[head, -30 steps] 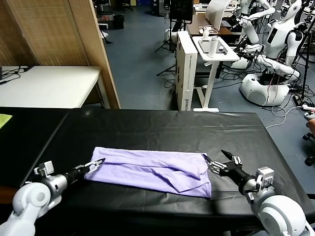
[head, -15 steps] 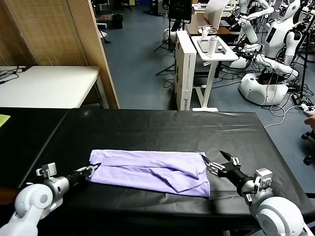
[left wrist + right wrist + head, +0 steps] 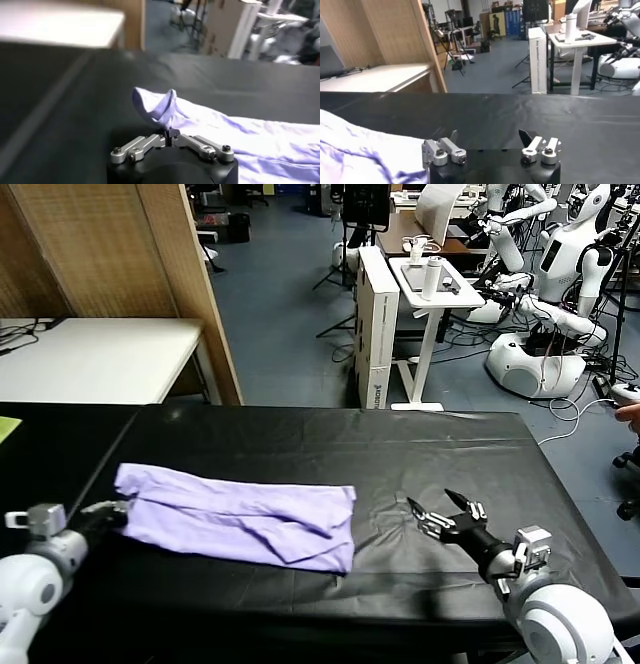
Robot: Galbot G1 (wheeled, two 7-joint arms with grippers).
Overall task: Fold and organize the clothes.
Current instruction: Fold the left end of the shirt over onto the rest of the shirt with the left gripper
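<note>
The left hand [image 3: 169,134] is clamped tight on a corner of the thin lavender T-shirt [image 3: 240,515]; the right hand [image 3: 432,512] is spread wide, touching nothing.

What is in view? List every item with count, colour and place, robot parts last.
T-shirt: one, lavender, folded into a long band on the table's left half.
Table: one, black cover, in front of the robot.
White table: one, far left.
Wooden screen: one, tan, behind the white table.
Other robots: several, white, far right.
Left gripper: one, shut on the T-shirt's left end.
Right gripper: one, open, right of the T-shirt, apart from it.
</note>
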